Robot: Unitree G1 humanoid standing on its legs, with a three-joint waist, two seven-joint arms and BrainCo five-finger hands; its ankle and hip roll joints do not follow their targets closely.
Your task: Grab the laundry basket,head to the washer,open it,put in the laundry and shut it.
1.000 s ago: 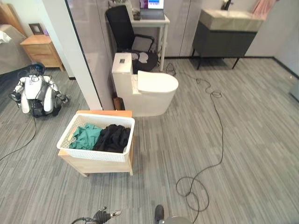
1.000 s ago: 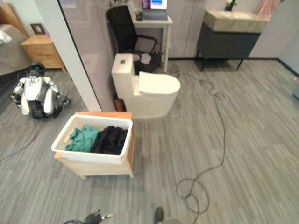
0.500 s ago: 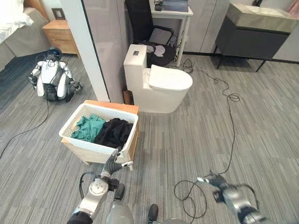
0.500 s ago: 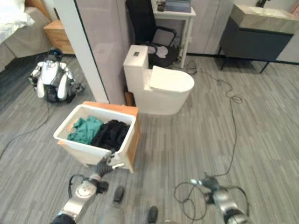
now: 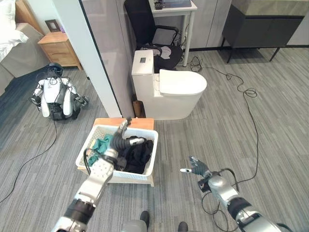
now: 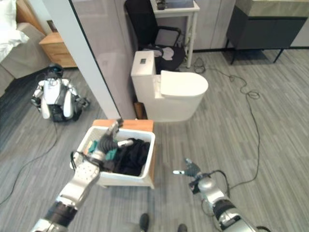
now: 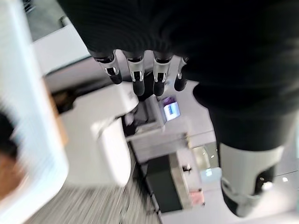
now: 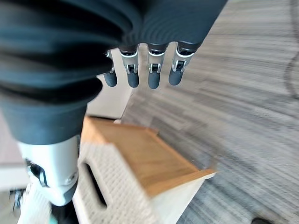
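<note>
I worry both released robot hands, left (image 5: 117, 143) and right (image 5: 195, 167), could tip the laundry basket (image 5: 145, 169) off its wooden stand (image 5: 151, 159) if they grab unevenly.

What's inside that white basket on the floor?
The white basket holds green clothing and black clothing. The left hand hovers above, covering part; anything underneath is hidden.

Straight fingers (image 7: 135, 79) above white laundry basket

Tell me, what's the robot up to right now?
Left hand open above the laundry basket, not gripping. Right hand open over bare floor beside it. Clothes inside. Nothing between hands and basket.
</note>
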